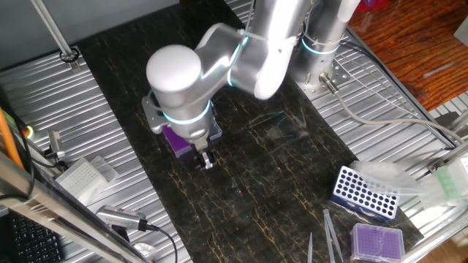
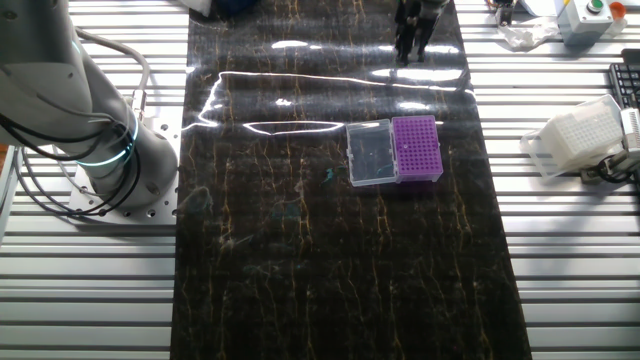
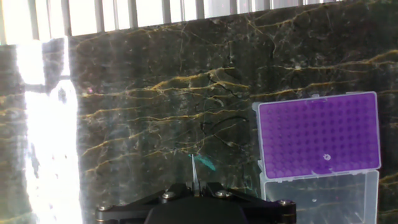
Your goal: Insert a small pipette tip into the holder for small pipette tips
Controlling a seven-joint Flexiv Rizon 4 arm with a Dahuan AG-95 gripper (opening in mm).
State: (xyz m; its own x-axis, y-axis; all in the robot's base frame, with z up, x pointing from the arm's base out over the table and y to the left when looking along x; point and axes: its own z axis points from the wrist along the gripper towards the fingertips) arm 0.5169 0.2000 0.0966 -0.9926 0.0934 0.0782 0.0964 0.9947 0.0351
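Fingertips of the gripper [image 3: 195,184] sit pressed together at the bottom of the hand view, pinching one small pipette tip [image 3: 194,169], a thin pale sliver that sticks up from between them over the dark marbled mat [image 3: 155,112]. Just right of the tip, apart from it, lies the holder for small pipette tips [image 3: 319,134]: one square box with a vivid purple grid, its clear lid [image 3: 320,198] folded open on the nearer side. One pale tip already stands in the grid near its lower edge.

From the other fixed view the holder [image 2: 416,147] rests mid-mat with its lid [image 2: 370,153] to the left, bare mat all around it and the slatted metal table [image 2: 560,260] beyond both mat edges. The gripper [image 2: 411,38] shows at the mat's far end, well apart from the holder.

Elsewhere, one blue rack with round holes [image 1: 365,193] and one paler purple-topped box [image 1: 377,240] sit together at a mat corner, and one white tip box [image 2: 578,136] lies off the mat.
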